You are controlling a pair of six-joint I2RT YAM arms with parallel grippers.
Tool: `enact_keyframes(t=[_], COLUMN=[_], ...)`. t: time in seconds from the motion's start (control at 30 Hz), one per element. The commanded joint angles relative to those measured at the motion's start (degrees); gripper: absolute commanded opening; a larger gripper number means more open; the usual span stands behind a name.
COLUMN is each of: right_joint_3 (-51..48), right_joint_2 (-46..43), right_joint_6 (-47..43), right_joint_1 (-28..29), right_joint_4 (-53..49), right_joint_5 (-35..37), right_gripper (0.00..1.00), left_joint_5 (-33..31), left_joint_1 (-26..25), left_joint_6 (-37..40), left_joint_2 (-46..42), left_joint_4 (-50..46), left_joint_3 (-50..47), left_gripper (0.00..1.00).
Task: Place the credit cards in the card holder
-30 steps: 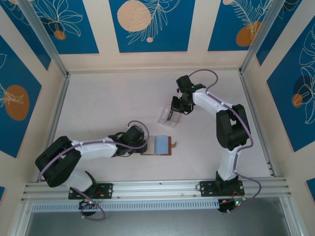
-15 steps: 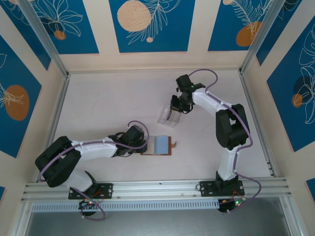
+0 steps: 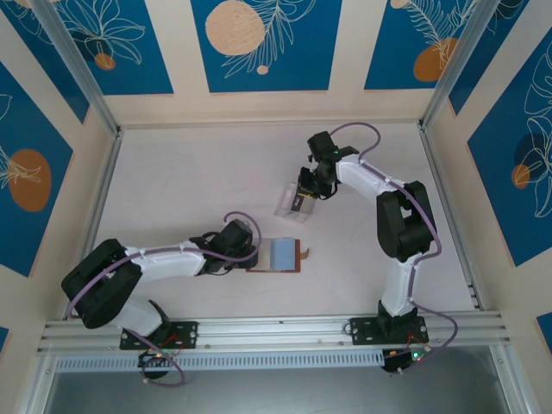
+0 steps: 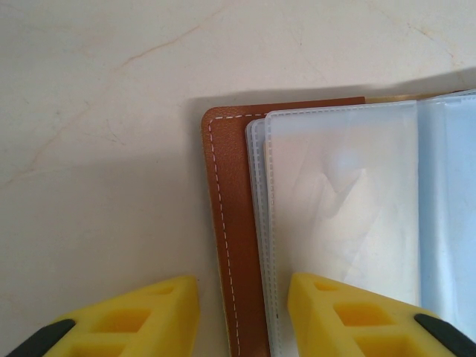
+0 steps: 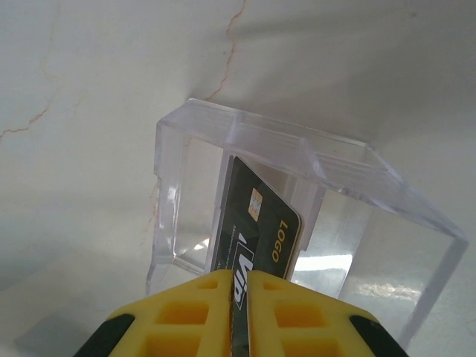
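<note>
The card holder (image 3: 278, 254) lies open on the table, brown cover down and pale bluish sleeves (image 4: 342, 208) up. My left gripper (image 3: 249, 257) stands open over its left edge. One yellow finger (image 4: 149, 320) is over the bare table and the other over the sleeves, with the brown border (image 4: 234, 223) between them. My right gripper (image 3: 299, 198) is slightly open at a dark credit card (image 5: 260, 223) with gold lettering. That card stands upright in a slot of the clear plastic stand (image 5: 372, 216).
The clear stand (image 3: 291, 204) sits mid-table, behind and to the right of the card holder. A small snap tab (image 3: 303, 253) sticks out at the holder's right edge. Metal rails and cream walls close in the pale table.
The right gripper has shifted slightly at the clear stand, still at the card. The left arm and the card holder have not moved.
</note>
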Motion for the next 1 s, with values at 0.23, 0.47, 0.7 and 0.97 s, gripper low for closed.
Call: enact_keyframes(t=[0.23,0.47,0.7,0.97], right_joint_3=[1.9,2.2,4.0,4.7], right_joint_2=[0.0,2.0,4.2,4.7], right_joint_6=[-1.1,-1.0,-1.4,-2.7], right_joint_1=[0.7,1.3,2.3,3.0], right_joint_4=[-5.5,-5.2,-5.3,-8.0], right_joint_5=[7.5,6.9,6.6,12.3], right_gripper=[0.16,0.23,0.22,0.21], left_joint_5=[0.9,0.9,0.7,0.5], left_joint_1=[-0.5,-0.5,-0.5,-0.5], left_joint_6=[0.3,0.5,0.4,0.3], left_joint_2=[2.8,2.8,2.6,2.5], left_joint_4=[0.0,-0.1,-0.1,0.1], left_joint_3=[-2.2,-2.0,-2.4,-2.6], left_gripper=[0.38,0.38,0.38,0.38])
